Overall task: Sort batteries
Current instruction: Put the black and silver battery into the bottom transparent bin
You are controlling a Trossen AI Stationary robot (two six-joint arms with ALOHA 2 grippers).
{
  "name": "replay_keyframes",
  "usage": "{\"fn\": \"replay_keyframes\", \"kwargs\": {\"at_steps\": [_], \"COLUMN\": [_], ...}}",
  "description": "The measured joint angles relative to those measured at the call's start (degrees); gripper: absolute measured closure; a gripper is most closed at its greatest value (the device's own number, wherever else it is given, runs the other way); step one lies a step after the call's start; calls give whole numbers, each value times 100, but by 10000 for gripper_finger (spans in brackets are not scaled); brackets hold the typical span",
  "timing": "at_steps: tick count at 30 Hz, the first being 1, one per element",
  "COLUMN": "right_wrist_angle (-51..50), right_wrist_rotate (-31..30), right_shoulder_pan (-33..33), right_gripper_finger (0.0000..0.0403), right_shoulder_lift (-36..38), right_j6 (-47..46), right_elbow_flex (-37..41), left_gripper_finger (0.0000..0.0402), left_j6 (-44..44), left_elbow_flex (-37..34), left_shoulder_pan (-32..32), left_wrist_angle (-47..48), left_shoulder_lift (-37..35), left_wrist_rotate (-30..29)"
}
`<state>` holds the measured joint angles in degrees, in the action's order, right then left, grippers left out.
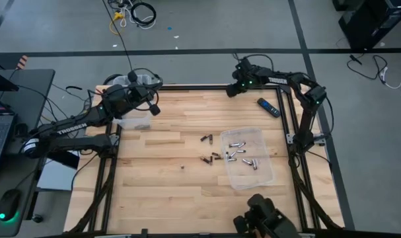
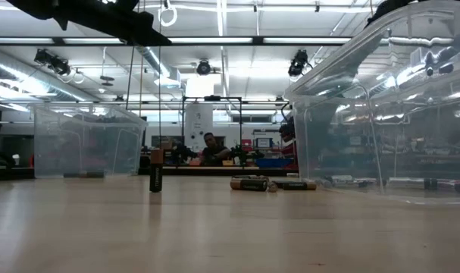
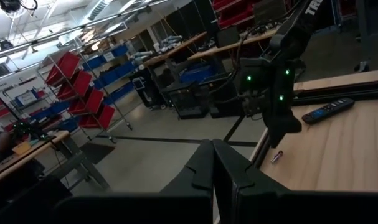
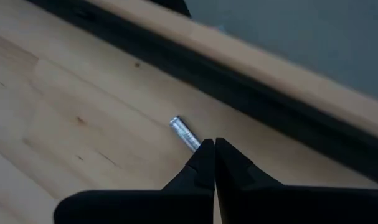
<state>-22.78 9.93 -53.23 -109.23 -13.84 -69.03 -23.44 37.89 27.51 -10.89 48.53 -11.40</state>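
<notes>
Because the batteries (image 1: 238, 153), tiny silvery and dark metal cylinders, lie in and beside the clear plastic tray (image 1: 263, 173) mid-counter, expect light, stiff, rolling cells; pinch across the barrel. Both jaws stand shut, empty, beyond the tray.

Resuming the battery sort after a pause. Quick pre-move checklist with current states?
1. Right gripper empty: ok, fingers shut with nothing between them, at the table's far edge.
2. Left gripper empty: ok, fingers shut, raised by the small bin at the left.
3. Stray silvery battery within reach: ok, lies on the wood just ahead of the right fingertips, untouched.
4. Big clear bin in place: ok, several batteries already inside.
5. Loose batteries left to sort: not ok, some still lie on the table beside the big bin.
6. Remote clear of the right arm's path: cannot tell, lies on the wood to the right of the fingers.
</notes>
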Motion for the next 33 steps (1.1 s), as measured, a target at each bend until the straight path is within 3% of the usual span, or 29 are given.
{"fn": "replay_keyframes", "kwargs": {"at_steps": [7,14,19,25,28,33], "right_wrist_angle": [-236,-534,-890,-1939,-2912,-3524], "right_wrist_rotate": [38,892,663,138,156,323], "right_shoulder_pan": [222,582,865,1152,1281,1456], "right_gripper_finger": [403,403,403,403,403,402], "right_shoulder_lift": [-579,-695,-690,-677,-671,-574], "right_j6": [-51,133,294,2185,3172,4126], "right_elbow_flex": [-406,-666,-963,-1495,-1663,-1672], "left_gripper_finger": [402,402,402,402,402,402], "left_j6": [-22,-67,-98,-130,-145,-199], "left_elbow_flex": [0,0,0,-2,-2,-2], "left_shoulder_pan": [0,3,25,24,24,24], "left_wrist_angle": [6,8,12,242,354,496], "left_shoulder_lift": [0,0,0,0,0,0], "left_wrist_rotate": [0,-3,-17,-31,-31,-31]}}
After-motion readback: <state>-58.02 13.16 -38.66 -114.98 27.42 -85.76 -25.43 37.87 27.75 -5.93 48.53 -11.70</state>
